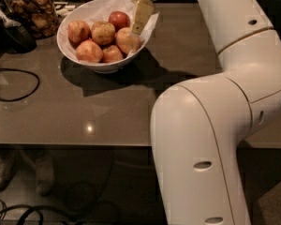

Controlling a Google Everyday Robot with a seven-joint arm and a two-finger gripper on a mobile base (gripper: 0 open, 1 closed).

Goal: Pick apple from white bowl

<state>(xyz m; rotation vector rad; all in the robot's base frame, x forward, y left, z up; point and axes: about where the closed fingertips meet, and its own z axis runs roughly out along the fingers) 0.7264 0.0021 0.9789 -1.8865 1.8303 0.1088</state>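
Note:
The white bowl, lined with crinkled white paper, stands at the back left of the brown table. It holds several apples. The pale yellow-orange apple with a pink blush lies at the bowl's right side. A smaller deep-red apple sits behind it and a speckled greenish-brown one to its left. My gripper hangs over the bowl's right rim, just above and slightly right of the pale apple, its tip close to the apple's top.
A glass jar of brown snacks stands left of the bowl, with a dark object in front of it. A black cable loops on the table's left. My white arm fills the right half of the view.

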